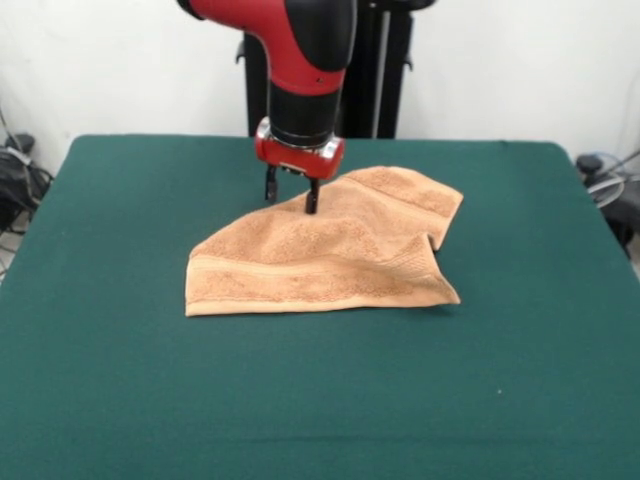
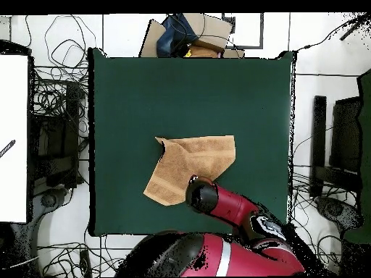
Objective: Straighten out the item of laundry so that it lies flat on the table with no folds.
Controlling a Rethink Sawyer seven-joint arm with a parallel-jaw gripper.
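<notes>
The towel (image 1: 325, 252) lies near the middle of the table (image 1: 120, 380), well clear of all four edges, and is not yet flat. In the front view it reads as an irregular shape, not a square: the edge nearest the camera runs straight, with its woven band stripe showing, but the right-hand part is doubled over, with a notch and a shadowed pocket where one layer lifts off the layer beneath. The corner towards the table's near right is raised slightly on that fold. The overhead view confirms the finding: the towel (image 2: 190, 169) shows one long straight side, a pointed corner towards the arm's side of the table, and a crumpled, tucked corner at the opposite end. The gripper (image 1: 291, 196) stands upright at the towel's far edge, its two fingers (image 1: 312, 200) fully open and pointing down; one fingertip sits at or on the cloth, the other just beside the hem over bare green felt. No cloth is visibly pinched between them. Judgement: the task is partly advanced at most. The towel is spread in the main, but at least one fold remains to be drawn out on the right-hand side before it lies in a single layer.
</notes>
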